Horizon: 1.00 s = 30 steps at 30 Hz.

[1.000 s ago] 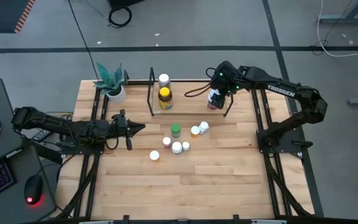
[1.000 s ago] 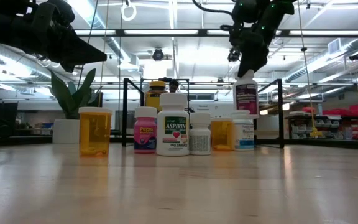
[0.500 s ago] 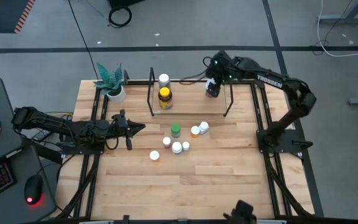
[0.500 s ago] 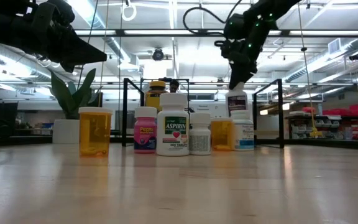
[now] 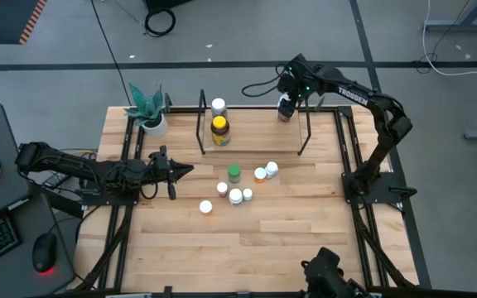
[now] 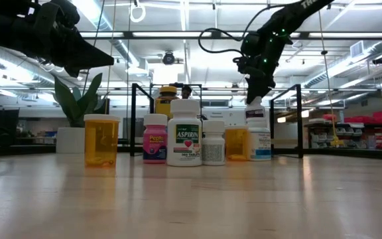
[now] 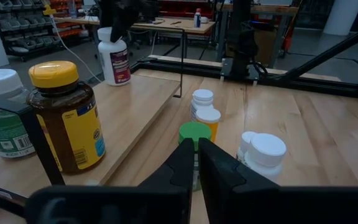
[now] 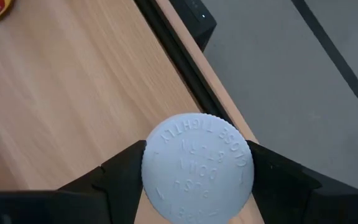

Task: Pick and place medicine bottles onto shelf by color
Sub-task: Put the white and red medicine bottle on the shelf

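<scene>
Right gripper (image 5: 286, 106) clamps a white-capped bottle (image 8: 197, 167) by its cap at the shelf's (image 5: 255, 149) far right end, close to the bench's (image 5: 305, 240) back edge. An amber yellow-lidded bottle (image 5: 219, 130) and a white one (image 5: 218, 106) occupy the shelf's left end; middle stretch free. Loose bottles (image 5: 237, 186) cluster in front. Left gripper (image 5: 180, 171) clenched, empty, left of them, near the plant pot (image 5: 153, 122).

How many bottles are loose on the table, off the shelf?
7, before the shelf: green-capped bottle, orange bottle, white bottle beside it, pink bottle, larger white cap, smaller white cap adjoining, lone white cap.
</scene>
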Available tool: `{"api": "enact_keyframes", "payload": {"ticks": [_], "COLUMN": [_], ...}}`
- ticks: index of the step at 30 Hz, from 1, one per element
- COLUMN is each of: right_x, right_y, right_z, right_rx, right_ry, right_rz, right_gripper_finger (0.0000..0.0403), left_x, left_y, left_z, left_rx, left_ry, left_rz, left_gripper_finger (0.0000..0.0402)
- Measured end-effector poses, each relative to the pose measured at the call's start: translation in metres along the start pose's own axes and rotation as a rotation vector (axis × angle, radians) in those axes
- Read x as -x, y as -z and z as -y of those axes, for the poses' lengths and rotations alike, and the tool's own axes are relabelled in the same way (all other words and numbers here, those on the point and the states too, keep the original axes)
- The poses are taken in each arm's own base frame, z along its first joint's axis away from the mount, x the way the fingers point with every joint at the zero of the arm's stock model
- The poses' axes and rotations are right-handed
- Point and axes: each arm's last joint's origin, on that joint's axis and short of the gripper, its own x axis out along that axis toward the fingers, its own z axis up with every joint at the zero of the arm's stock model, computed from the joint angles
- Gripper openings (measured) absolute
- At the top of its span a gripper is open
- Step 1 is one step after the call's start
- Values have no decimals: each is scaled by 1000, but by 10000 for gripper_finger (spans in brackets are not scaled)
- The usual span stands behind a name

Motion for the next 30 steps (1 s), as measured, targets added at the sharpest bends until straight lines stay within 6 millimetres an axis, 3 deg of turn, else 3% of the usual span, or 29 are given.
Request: {"api": "enact_keyframes", "payload": {"ticks": [22,30], "right_x": [0,23], "right_y": [1,-1], "right_z": [-5,-15], "right_rx": [18,47], "right_ry": [2,30], "right_rz": [-17,47], "right_gripper_finger": [316,327], "left_x": [0,0], "left_y": [0,0], "left_z": [0,0], "left_rx": [0,0], "left_ry": [0,0], "left_rz": [0,-1], "left_gripper_finger": [34,29]}}
